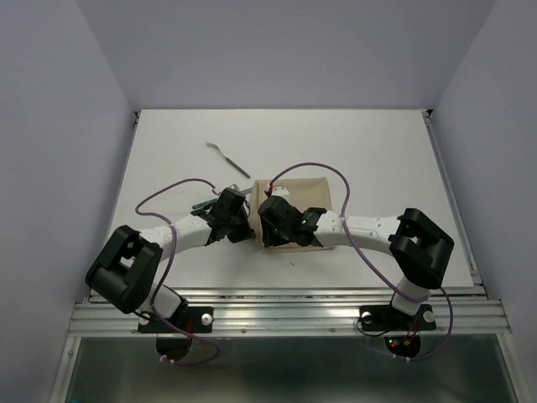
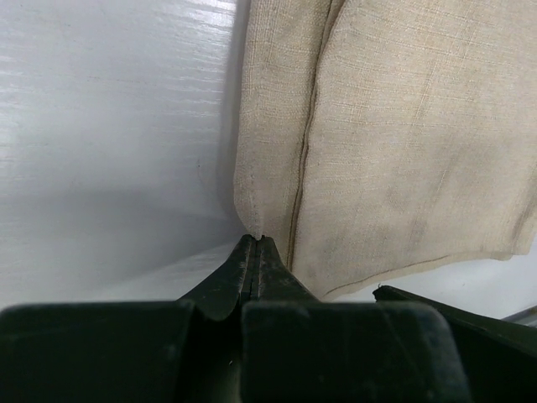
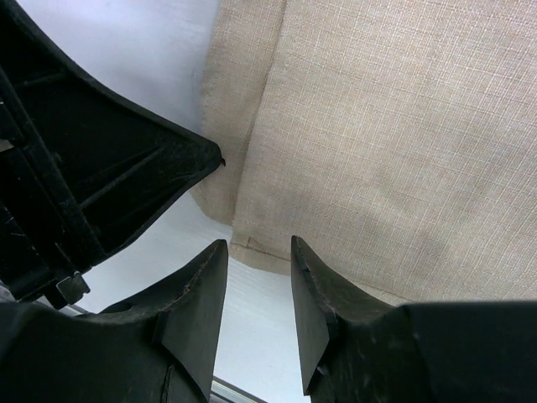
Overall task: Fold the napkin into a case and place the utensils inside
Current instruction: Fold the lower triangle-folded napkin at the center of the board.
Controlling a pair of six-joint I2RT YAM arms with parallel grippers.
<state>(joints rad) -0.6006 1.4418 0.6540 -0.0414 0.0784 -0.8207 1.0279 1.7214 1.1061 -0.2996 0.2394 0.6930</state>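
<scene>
The napkin (image 2: 403, 143) is matt beige cloth with a coarse, visible weave and a stitched hem. The table (image 2: 109, 126) beneath it is smooth and white, with a soft, streaky sheen. The right gripper (image 3: 258, 248) has fingers (image 3: 197, 294) of dull black plastic, faintly scuffed and dusty, and one utensil (image 1: 228, 159) looks like silvery metal.

Napkin (image 1: 309, 191): plain beige-tan woven cloth, matte, folded into overlapping layers with a stitched hem showing; lies flat, mid-scene.
Utensils (image 1: 228, 158): one slim silvery piece, lying flat and diagonal, far-left of the napkin, apart from it, and a teal-handled one by the left gripper.
</scene>
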